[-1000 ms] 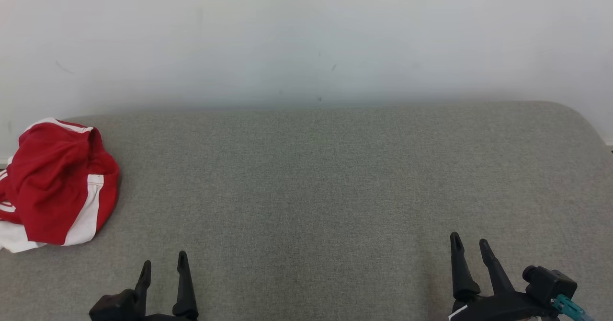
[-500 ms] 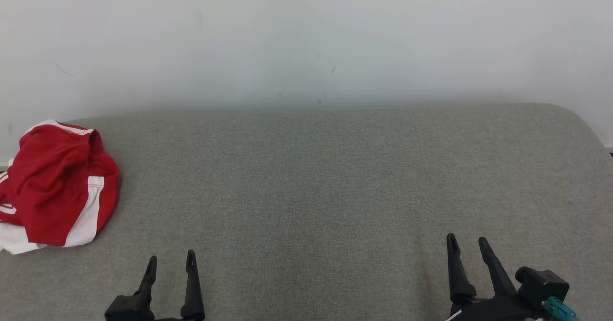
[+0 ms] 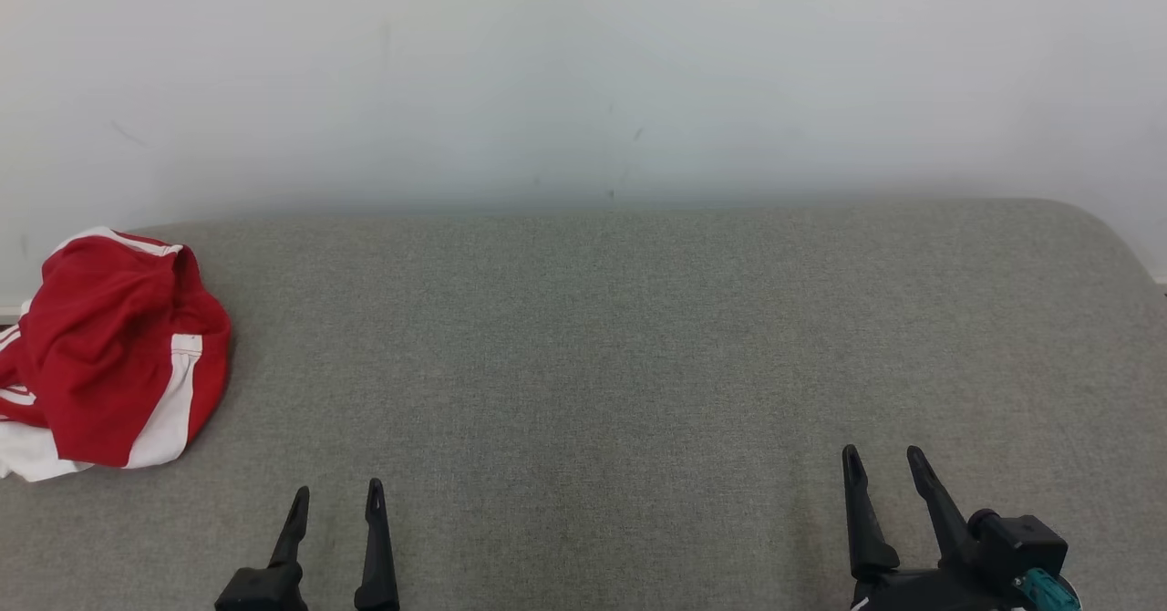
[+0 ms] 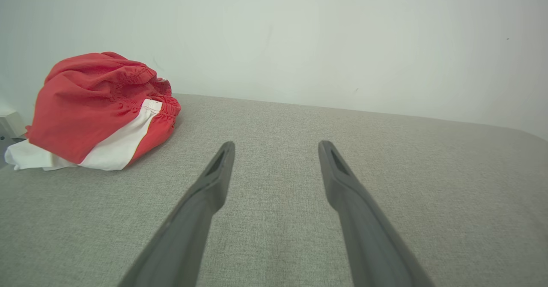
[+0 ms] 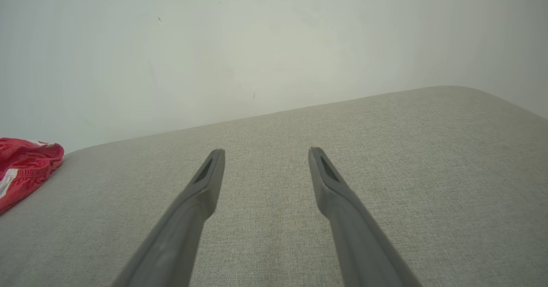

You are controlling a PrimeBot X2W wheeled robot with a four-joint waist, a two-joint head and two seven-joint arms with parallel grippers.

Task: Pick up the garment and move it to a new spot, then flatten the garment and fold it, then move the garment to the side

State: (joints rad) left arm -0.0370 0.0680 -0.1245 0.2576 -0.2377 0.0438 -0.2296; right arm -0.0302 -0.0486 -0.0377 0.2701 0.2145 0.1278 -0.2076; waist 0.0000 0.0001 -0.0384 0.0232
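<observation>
The garment (image 3: 109, 356) lies at the far left edge of the grey pad (image 3: 602, 365), close to the wall (image 3: 583, 73). It sits left of and beyond the left gripper (image 3: 337, 490), not touching it, and well apart from the right gripper (image 3: 882, 452). Both grippers hover over bare pad with fingers spread wide, holding nothing. The garment is a crumpled red heap with a broad white stripe, a gathered elastic edge and white cloth showing underneath.

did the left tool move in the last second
Yes: left tool slid right in the head view, away from the red garment, which stayed put.
</observation>
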